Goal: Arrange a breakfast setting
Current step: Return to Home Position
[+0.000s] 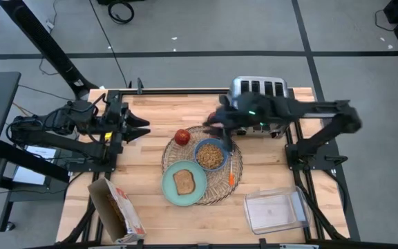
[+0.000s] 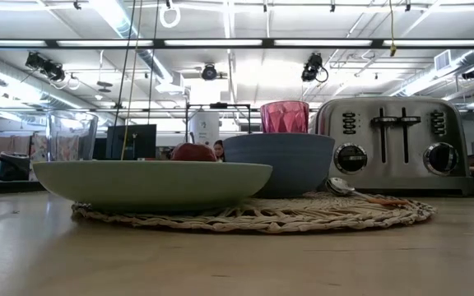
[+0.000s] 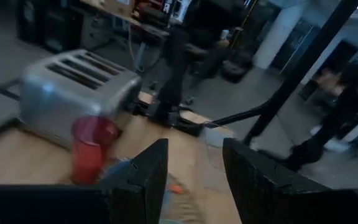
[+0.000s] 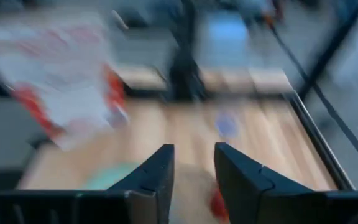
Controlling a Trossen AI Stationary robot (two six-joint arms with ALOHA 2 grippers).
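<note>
A round wicker placemat (image 1: 221, 185) lies mid-table. On it rest a teal plate (image 1: 169, 188) with a toast slice (image 1: 184, 182), a blue bowl (image 1: 211, 154) of cereal, a red apple (image 1: 182, 137) and an orange-handled spoon (image 1: 232, 171). The pink cup (image 2: 284, 117) stands behind the bowl, next to the toaster; my right arm covers it in the high view. My right gripper (image 1: 211, 126) hangs above the mat's far edge, mostly closed and empty (image 4: 193, 152). My left gripper (image 1: 144, 129) waits raised at the table's left, open (image 3: 194, 146).
A silver four-slot toaster (image 1: 258, 93) stands at the far edge, under my right arm. A clear lidded container (image 1: 275, 209) sits at the near right. A cereal box (image 1: 115, 209) lies at the near left.
</note>
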